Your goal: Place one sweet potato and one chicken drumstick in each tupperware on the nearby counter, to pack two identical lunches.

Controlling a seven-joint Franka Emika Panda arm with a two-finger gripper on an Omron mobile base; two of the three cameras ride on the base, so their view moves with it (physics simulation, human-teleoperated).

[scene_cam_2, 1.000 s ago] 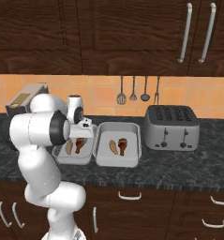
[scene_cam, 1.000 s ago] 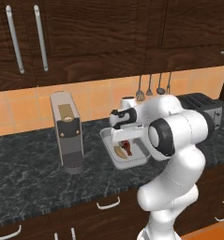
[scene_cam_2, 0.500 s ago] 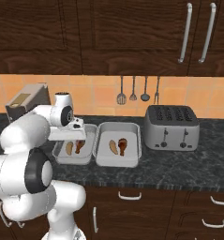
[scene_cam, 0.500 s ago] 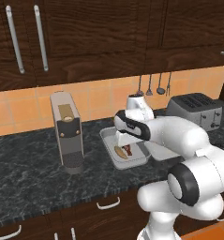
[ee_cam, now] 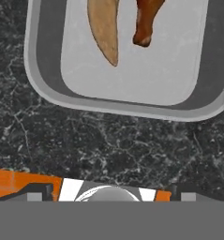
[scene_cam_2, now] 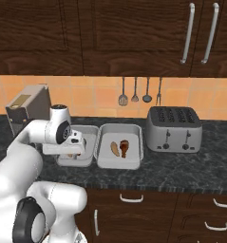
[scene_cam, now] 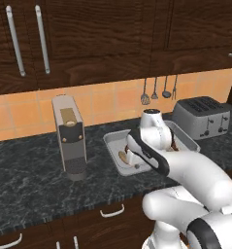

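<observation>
Two tupperware (scene_cam_2: 119, 163) rims side by side, counter (ee_cam: 108, 145) strip in front

I count two shallow pale grey-white rectangular trays (scene_cam_2: 132, 163) (scene_cam_2: 89, 132), two tan-orange tapered tubers (scene_cam_2: 115, 148) (scene_cam: 123, 156), two reddish-brown drumsticks (scene_cam_2: 124, 147) (ee_cam: 146, 21), one silver four-slot toaster (scene_cam_2: 174, 129), four hanging utensils (scene_cam_2: 140, 91).

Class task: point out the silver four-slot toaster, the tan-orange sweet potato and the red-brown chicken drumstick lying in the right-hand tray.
Silver four-slot toaster (scene_cam_2: 174, 129), right base view: front face.
Tan-orange sweet potato (scene_cam_2: 115, 148), right base view: its middle.
Red-brown chicken drumstick (scene_cam_2: 124, 147), right base view: meaty end.
</observation>
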